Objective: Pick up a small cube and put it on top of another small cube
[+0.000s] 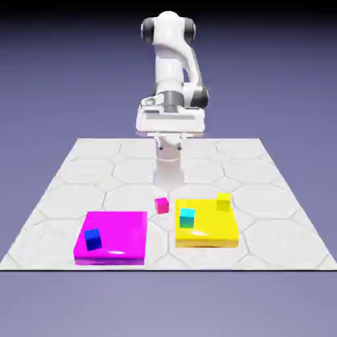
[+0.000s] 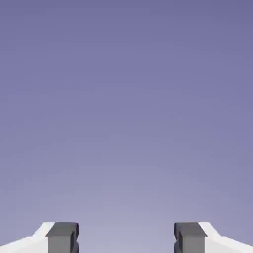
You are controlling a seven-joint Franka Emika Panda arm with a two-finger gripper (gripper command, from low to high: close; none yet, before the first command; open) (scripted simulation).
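A small pink cube [image 1: 162, 205] lies on the tiled table between two flat slabs. On the yellow slab [image 1: 210, 234] sit a small cyan cube [image 1: 187, 217] and a small yellow cube [image 1: 224, 201]. A small blue cube [image 1: 93, 239] rests on the magenta slab [image 1: 122, 230]. My gripper [image 1: 170, 135] hangs high above the table's far part, well back from all the cubes. In the hand view my gripper [image 2: 126, 238] stands open: its two grey fingertips [image 2: 63, 238] are wide apart with nothing between them, and only the plain backdrop shows.
The white hexagon-tiled table [image 1: 79, 178] carries both slabs near its front edge. The arm's white column [image 1: 169, 168] stands behind the pink cube.
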